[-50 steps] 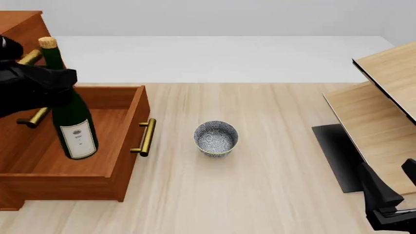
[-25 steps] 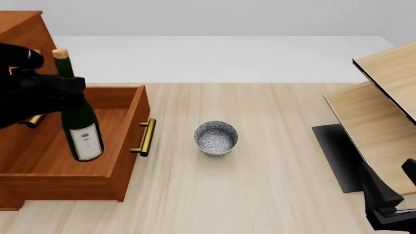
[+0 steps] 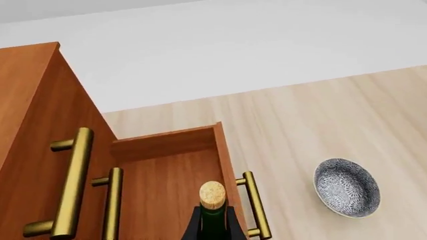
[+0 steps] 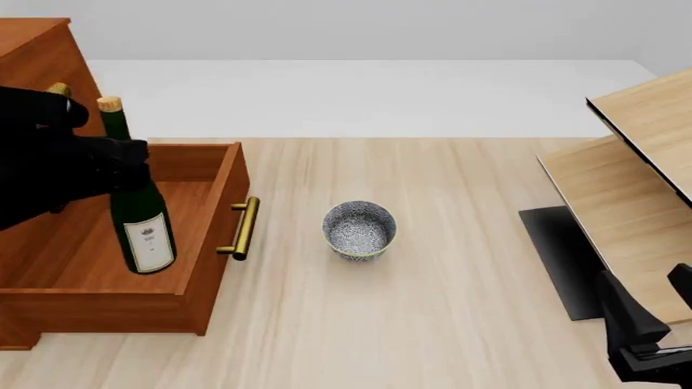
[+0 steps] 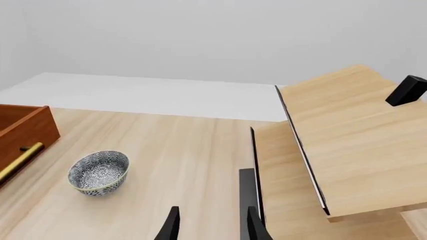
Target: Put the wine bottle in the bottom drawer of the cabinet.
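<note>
Centrally, the left gripper [image 4: 103,166] is shown clenched on the neck of the slim dark green glass wine bottle [image 4: 141,215], held slightly tilted inside the pulled-out reddish-brown wooden bottom drawer [image 4: 211,243] of the three-drawer wooden cabinet [image 4: 38,49]. Release is judged outstanding. Print on the white label [image 4: 151,240] is illegible. The right gripper [image 5: 210,225] is seen idle, parted and unladen.

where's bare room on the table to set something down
Bare wood runs between the bowl and the pale furniture on the right, and along the near edge below the bowl. It is crowded on the left: the open drawer holds the bottle and left gripper.
</note>
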You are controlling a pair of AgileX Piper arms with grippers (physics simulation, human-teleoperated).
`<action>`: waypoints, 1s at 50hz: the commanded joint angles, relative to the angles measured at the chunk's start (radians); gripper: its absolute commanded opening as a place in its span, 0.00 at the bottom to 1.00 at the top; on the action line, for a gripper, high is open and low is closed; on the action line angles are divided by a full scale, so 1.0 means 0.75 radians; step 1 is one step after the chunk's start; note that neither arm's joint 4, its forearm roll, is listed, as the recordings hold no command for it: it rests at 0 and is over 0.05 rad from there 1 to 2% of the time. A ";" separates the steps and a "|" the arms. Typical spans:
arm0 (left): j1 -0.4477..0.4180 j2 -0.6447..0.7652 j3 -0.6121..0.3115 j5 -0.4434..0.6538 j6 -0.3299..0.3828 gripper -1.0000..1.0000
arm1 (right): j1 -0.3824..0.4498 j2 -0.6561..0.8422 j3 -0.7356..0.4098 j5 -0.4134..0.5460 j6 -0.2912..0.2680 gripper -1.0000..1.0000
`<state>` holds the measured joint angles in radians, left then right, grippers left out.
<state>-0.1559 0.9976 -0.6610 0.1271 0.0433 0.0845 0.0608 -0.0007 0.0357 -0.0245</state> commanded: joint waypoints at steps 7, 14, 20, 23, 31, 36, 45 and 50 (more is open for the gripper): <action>0.013 0.057 0.021 -0.156 -0.061 0.00 | 0.001 -0.012 0.000 0.011 -0.004 1.00; 0.020 0.086 0.035 -0.185 -0.071 0.00 | 0.000 -0.010 0.000 0.009 -0.003 1.00; 0.012 0.097 0.044 -0.198 -0.079 0.00 | 0.000 -0.007 0.000 0.006 -0.001 1.00; 0.013 0.108 0.056 -0.215 -0.078 0.00 | 0.000 -0.009 0.000 0.007 -0.001 1.00; 0.003 0.124 0.083 -0.248 -0.094 0.00 | 0.001 -0.014 0.000 0.011 -0.002 1.00; 0.004 0.141 0.092 -0.267 -0.097 0.00 | -0.001 -0.019 0.000 0.015 -0.003 1.00; 0.002 0.150 0.108 -0.288 -0.107 0.00 | -0.001 -0.018 0.000 0.013 -0.002 1.00; 0.001 0.157 0.118 -0.297 -0.113 0.00 | 0.000 -0.016 0.000 0.012 -0.004 1.00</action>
<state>-0.1498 1.1016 -0.5693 -0.0182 0.0100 0.0837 0.0498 -0.0008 0.0437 -0.0262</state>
